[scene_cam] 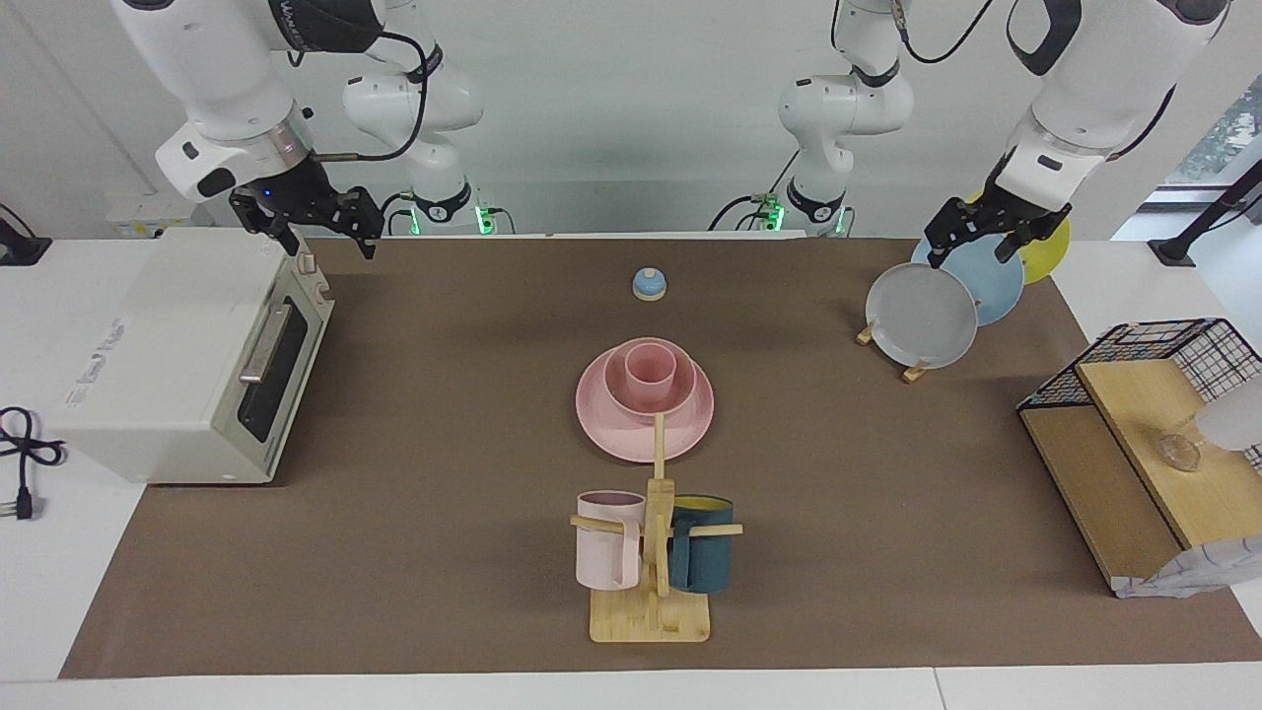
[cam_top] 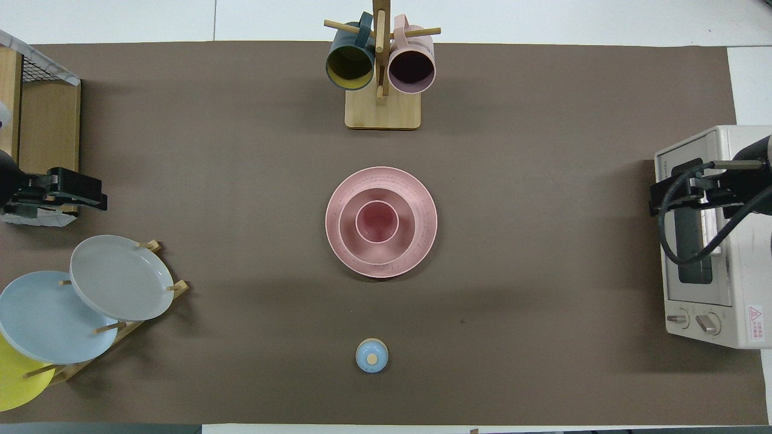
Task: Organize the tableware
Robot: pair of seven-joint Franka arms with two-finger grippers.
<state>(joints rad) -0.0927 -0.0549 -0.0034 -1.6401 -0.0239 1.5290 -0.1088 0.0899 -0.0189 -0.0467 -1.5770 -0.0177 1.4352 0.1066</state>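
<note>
Although stacked in plain sight at the centre of both frames, cup (scene_cam: 651, 367) inside bowl (scene_cam: 650, 384) on plate (scene_cam: 643, 414), partly screened in the facing view: lower plate rim crossed by the post of the mug rack (scene_cam: 652, 577). Pink mug (scene_cam: 608, 538) and teal mug (scene_cam: 702, 557) hung on that rack, lower centre of the facing frame. Yellow plate (cam_top: 15, 380) cut off at the lower left corner of the overhead frame, overlapped by the blue plate (cam_top: 42, 316). Toaster oven (scene_cam: 187, 360) at mid left of the facing frame, clipped at the right edge overhead. Left gripper (scene_cam: 981, 237) raised at upper right of the facing frame, over the plate rack, fingers parted, holding nothing. Right gripper (scene_cam: 315, 222) raised at upper left, over the oven's top corner, fingers spread, likewise bare. Small blue knobbed lid (scene_cam: 650, 284) alone above the stack.
</note>
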